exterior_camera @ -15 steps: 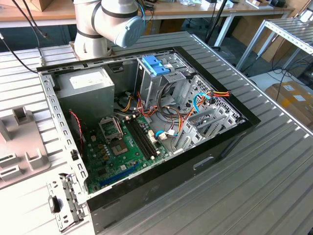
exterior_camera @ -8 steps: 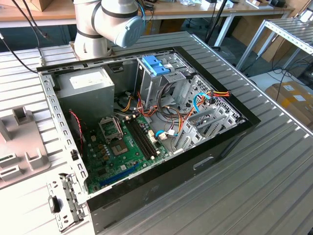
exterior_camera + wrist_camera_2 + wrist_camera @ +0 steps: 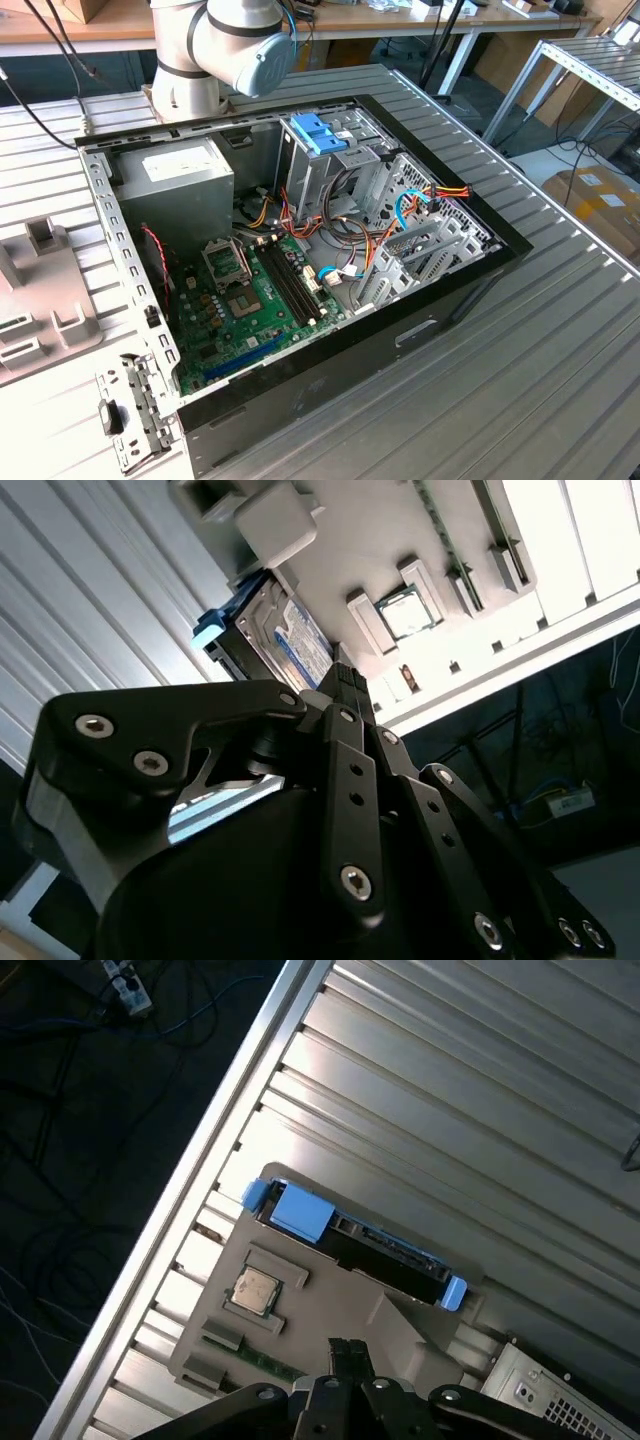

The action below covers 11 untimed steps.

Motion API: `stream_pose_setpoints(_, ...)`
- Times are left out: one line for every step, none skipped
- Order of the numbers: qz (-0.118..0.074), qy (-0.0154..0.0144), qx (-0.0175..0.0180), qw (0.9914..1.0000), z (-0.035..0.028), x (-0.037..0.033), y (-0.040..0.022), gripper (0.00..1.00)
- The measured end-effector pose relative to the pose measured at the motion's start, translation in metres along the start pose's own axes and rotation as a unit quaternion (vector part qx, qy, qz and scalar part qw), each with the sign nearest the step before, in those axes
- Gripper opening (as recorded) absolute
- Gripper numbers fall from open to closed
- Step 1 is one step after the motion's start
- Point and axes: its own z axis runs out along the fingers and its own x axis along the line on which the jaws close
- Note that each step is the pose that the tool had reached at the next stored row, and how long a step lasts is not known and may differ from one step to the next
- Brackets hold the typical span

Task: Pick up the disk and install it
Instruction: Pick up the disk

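One disk stands on its edge in a slot of the grey tray, probably so that its flat faces stay free for grasping. Close over it, the gripper has its fingers pressed together and holds nothing.

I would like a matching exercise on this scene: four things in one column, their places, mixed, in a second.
1. silver-black rectangular disk with blue side rails
2. small square silver processor chip
3. green motherboard
4. grey metal power-supply box

A. flat on the open black case's floor
B. on edge in the grey plastic tray
C. flat in a tray recess
D. in a case corner, white sticker up

Pairs: 1-B, 2-C, 3-A, 4-D.
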Motion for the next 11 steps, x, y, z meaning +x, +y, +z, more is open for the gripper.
stream_pose_setpoints(-0.003, -0.0001, -0.0001, 1.00000, 0.0000, 0.0000, 0.0000, 0.11)
stream_pose_setpoints(-0.009, -0.0003, -0.0003, 0.99996, 0.0000, 0.0000, 0.0000, 0.11)
stream_pose_setpoints(-0.015, -0.0005, -0.0005, 0.99989, 0.0000, 0.0000, 0.0000, 0.11)
stream_pose_setpoints(-0.019, -0.0006, -0.0006, 0.99981, 0.0000, 0.0000, 0.0000, 0.11)
stream_pose_setpoints(-0.022, -0.0007, -0.0007, 0.99975, 0.0000, 0.0000, 0.0000, 0.11)
stream_pose_setpoints(-0.025, -0.0008, -0.0007, 0.99969, 0.0000, 0.0000, 0.0000, 0.11)
stream_pose_setpoints(-0.029, -0.0009, -0.0009, 0.99957, 0.0000, 0.0000, 0.0000, 0.11)
stream_pose_setpoints(-0.032, -0.0010, -0.0010, 0.99949, 0.0000, 0.0000, 0.0000, 0.11)
stream_pose_setpoints(-0.036, -0.0011, -0.0011, 0.99934, 0.0000, 0.0000, 0.0000, 0.11)
stream_pose_setpoints(-0.039, -0.0012, -0.0012, 0.99923, 0.0000, 0.0000, 0.0000, 0.11)
stream_pose_setpoints(-0.043, -0.0014, -0.0013, 0.99906, 0.0000, 0.0000, 0.0000, 0.11)
